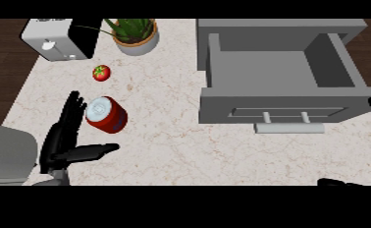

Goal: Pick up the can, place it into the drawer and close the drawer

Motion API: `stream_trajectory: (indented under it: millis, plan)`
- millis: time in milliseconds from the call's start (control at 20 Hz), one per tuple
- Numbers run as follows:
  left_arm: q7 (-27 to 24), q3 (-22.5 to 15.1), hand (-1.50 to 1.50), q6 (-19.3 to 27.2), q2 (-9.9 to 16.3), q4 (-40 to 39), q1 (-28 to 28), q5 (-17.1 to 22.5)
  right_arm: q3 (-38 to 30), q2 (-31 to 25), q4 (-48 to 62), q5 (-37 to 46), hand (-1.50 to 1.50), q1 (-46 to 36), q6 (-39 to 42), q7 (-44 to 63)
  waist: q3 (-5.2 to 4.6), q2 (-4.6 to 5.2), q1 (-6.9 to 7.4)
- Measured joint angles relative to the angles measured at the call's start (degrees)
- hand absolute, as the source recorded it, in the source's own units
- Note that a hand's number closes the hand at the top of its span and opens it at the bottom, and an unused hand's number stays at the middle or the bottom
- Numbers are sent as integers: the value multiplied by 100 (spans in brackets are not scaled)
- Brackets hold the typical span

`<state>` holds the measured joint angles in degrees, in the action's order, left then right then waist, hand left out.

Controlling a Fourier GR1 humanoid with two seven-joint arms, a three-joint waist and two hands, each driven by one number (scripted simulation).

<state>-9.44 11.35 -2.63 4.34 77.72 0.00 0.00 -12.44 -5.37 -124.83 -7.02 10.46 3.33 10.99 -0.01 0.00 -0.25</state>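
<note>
A red can [107,115] with a silver top stands upright on the marble counter at the left. My left hand [64,136] stands open just left of it, fingers straight and pointing away from me, fingertips beside the can's top, thumb stretched out below the can. The grey drawer [279,106] is pulled open at the right, its inside bare, a bar handle on its front. Only a black sliver of my right hand [340,183] shows at the lower right edge.
A tomato [101,72] lies beyond the can. A potted plant [135,35] and a white toaster [58,39] stand at the back left. The counter's left edge runs close by my left forearm.
</note>
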Motion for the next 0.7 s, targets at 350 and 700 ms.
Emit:
stream_trajectory:
  millis: [350,700]
  plan:
    - [-645,103,-150,104,19,-1115,-307,-24,-77,58,-153,-22,-150,67,122,70,-1,0,-4]
    - [-1389,348,-150,79,218,-2528,-847,81,-166,41,-215,27,-150,-89,142,255,-1,3,-7]
